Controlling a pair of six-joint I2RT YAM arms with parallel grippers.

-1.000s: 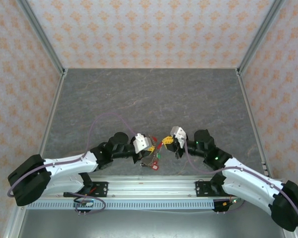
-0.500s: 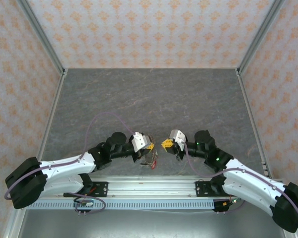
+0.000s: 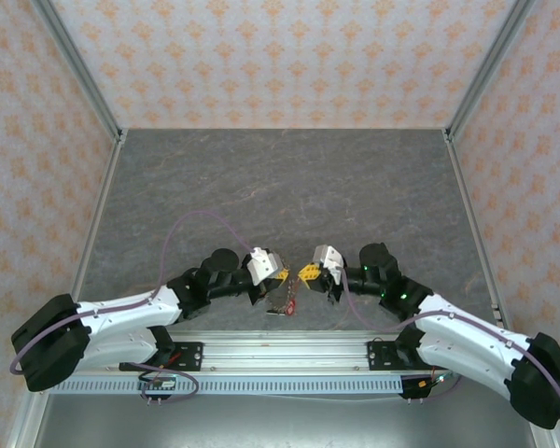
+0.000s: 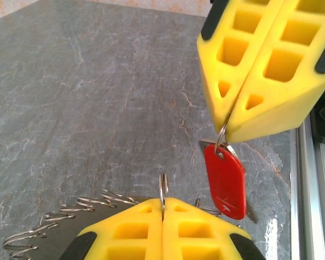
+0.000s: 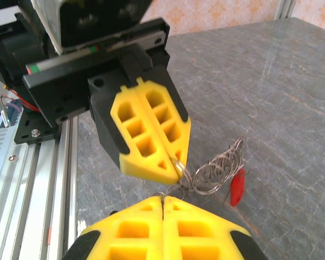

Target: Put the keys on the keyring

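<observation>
**Two grippers meet over a keyring.** Two grippers are seen tip to tip near the front edge of a grey, stone-patterned table (image 3: 289, 177). The left gripper (image 4: 163, 203) is pressed together on a thin wire loop of the keyring (image 5: 214, 172). One keyring is counted, shown as a loose bunch of silver-grey wire coils trailing from the yellow fingertips (in the overhead view it dangles just below the left gripper's tip). The right gripper (image 4: 226, 129) is clamped on the small wire loop of a red key (image 4: 225, 181). That key hangs straight down from the tips and is a flat oblong of red plastic with rounded ends. One red key is counted in the left wrist view. One red piece is also seen at the far side of the coils in the right wrist view, and whether it is the same key cannot be told. The two pairs of fingertips are held near each other, with a gap between them.
</observation>
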